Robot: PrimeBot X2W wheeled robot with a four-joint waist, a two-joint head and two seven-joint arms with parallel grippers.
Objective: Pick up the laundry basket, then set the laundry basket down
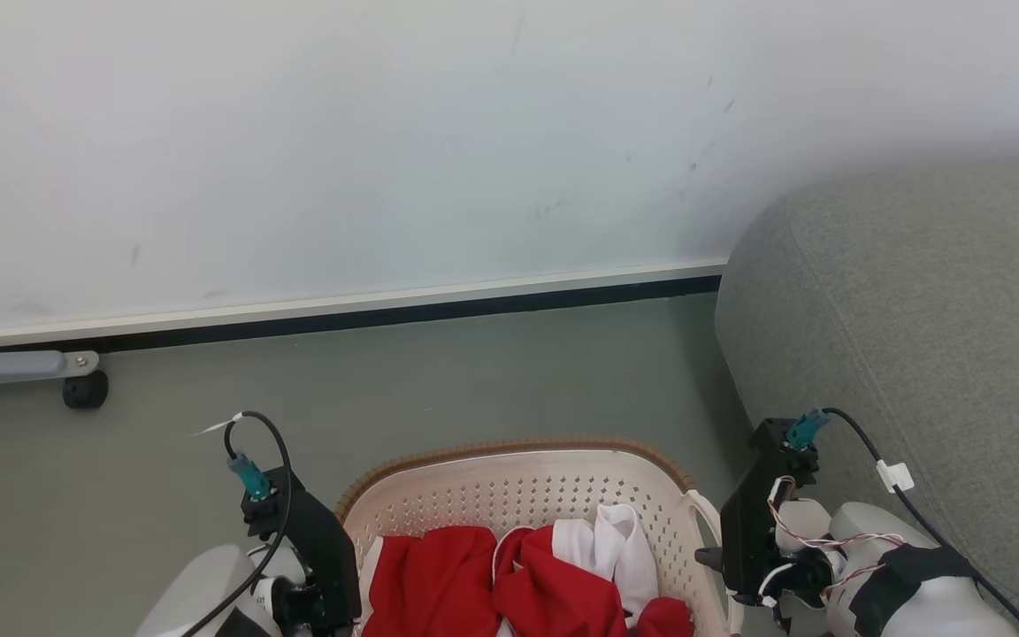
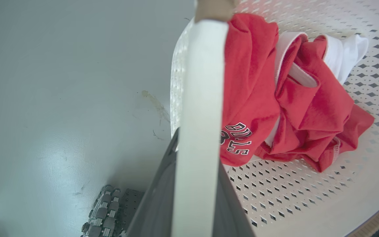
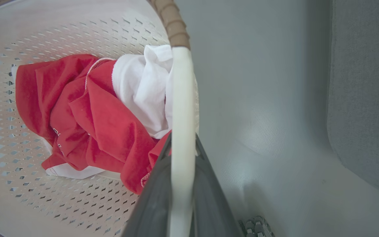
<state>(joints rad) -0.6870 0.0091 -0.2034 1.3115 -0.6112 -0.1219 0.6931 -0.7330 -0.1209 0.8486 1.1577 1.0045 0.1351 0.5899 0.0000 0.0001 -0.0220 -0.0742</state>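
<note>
My left jaws clamp the left handle [image 2: 200,108] and my right jaws the right handle [image 3: 182,108], so the basket [image 1: 518,491] can hang level.

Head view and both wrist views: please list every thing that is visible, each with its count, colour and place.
laundry basket: one, cream-white with brown rim, lower middle, between the grippers
red clothing: bundled, count unclear, red with partial "BULLS" lettering, inside the basket
white cloth: one, white, in the basket beside the red
upholstered seat: one, grey, right side
metal leg: one, grey, far left by the wall
caster wheel: one, black, under that leg
floor: grey-green, around the basket
wall: white, behind
left gripper: one, dark, closed on the left handle
right gripper: one, dark, closed on the right handle
</note>
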